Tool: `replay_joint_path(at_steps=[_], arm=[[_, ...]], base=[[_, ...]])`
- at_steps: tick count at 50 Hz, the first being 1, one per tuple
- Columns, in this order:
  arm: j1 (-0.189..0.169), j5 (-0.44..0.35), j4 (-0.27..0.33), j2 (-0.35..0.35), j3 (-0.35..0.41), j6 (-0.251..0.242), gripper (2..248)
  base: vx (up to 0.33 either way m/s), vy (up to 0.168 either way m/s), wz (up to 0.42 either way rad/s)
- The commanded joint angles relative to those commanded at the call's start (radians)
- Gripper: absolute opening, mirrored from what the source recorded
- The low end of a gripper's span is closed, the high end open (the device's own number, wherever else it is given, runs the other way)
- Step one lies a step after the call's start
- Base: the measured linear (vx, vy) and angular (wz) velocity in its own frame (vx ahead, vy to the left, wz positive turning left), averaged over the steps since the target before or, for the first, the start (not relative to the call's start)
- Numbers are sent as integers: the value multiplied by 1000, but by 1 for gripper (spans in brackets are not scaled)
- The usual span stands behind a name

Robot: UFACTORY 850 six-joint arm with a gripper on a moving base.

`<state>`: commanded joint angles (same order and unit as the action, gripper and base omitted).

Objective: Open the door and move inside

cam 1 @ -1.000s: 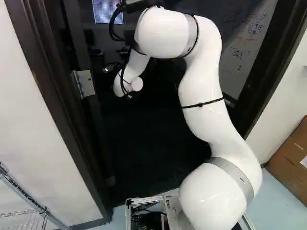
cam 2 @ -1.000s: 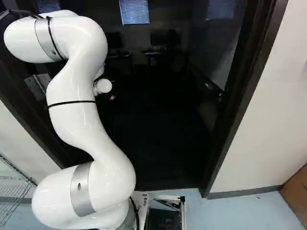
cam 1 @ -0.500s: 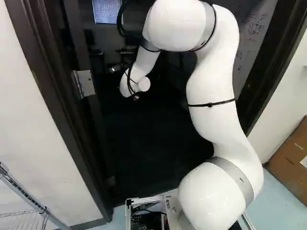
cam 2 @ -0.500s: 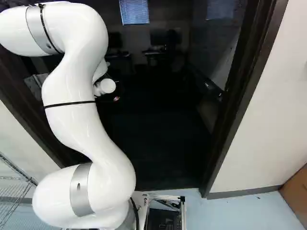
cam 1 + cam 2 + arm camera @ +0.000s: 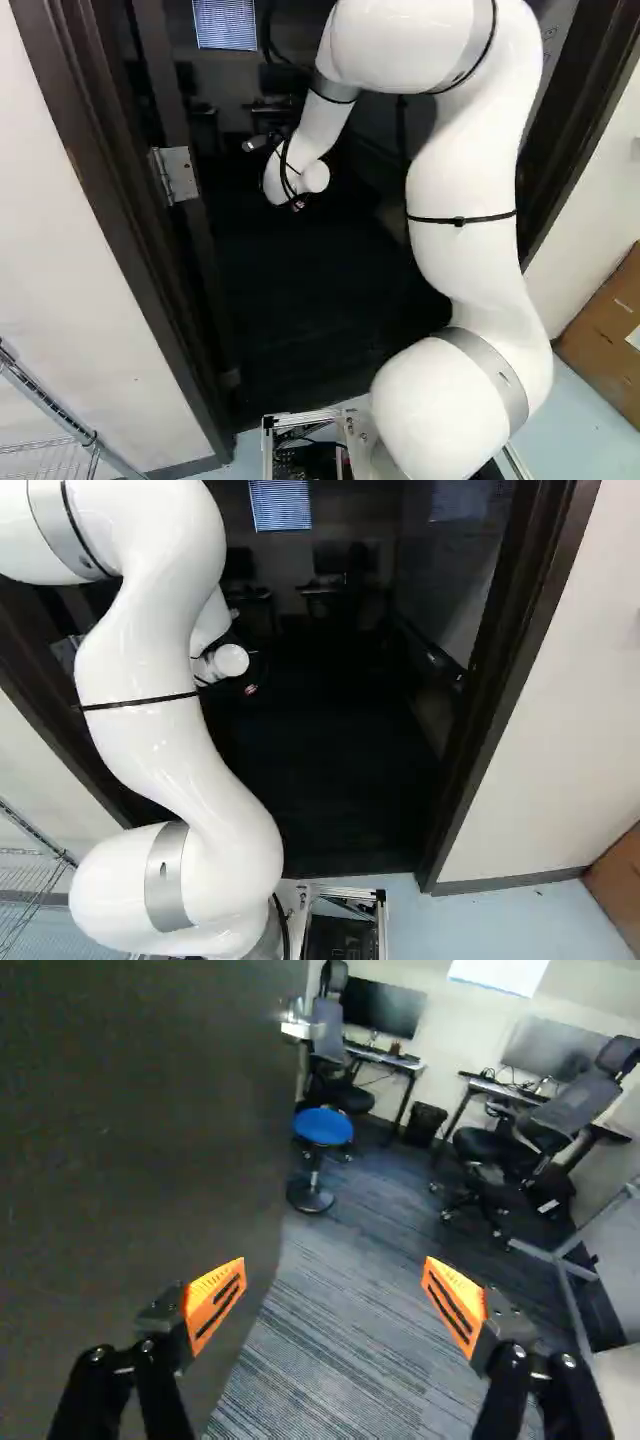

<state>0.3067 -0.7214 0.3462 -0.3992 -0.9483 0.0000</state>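
White arm point(image 5: 463, 175) (well bent) at the doorway point(image 5: 500, 685)

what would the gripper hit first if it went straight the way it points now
Probably the dark door panel: one finger of the open gripper lines up with it in the wrist view, though depth is unclear. Between the fingers the way looks free to the carpet.

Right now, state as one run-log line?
door: open | pincer: open, empty | blue stool: ahead, inside room | base: outside door frame | entry: not yet done
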Motion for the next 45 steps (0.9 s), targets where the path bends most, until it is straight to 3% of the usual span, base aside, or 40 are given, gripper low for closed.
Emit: replay_joint_path(at_steps=[45], arm=[[-80,0,-93,207,246,0,247]], base=[[0,0,0]])
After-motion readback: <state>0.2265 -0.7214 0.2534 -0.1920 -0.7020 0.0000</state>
